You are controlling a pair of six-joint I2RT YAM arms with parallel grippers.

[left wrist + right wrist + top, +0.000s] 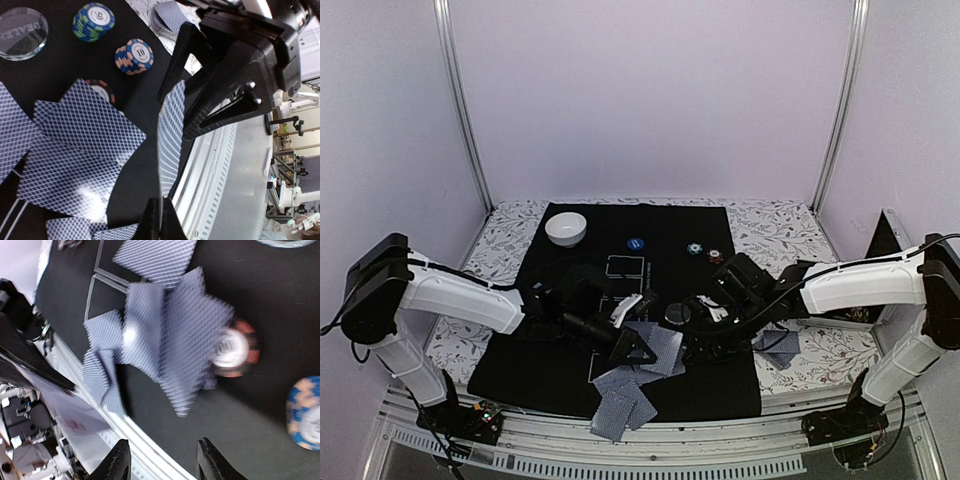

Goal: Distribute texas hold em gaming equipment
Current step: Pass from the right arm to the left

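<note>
1. Grey-blue playing cards (85,135) with diamond-lattice backs are lying fanned and overlapping on the black mat (60,65), near its front edge.
2. One card (170,140) is standing on edge, clamped at its lower end by the left end effector (160,220). Its face is showing only as a blur in the right wrist view, so the rank cannot be read.
3. The right end effector (162,460) is hovering close to that card, fingers apart and gripping nothing.
4. A teal striped-edge chip stack (94,21) is showing "50", and a peach-and-blue stack (135,55) is showing "10".
5. A dark red-rimmed chip (102,89) is lying half hidden under a card corner.
6. A clear round disc (22,32), cut off by the frame, is reading "DEALER".
7. A glossy white bowl (565,228) is sitting at the mat's far left, with the floral-patterned surface (500,240) showing beside the mat.
</note>
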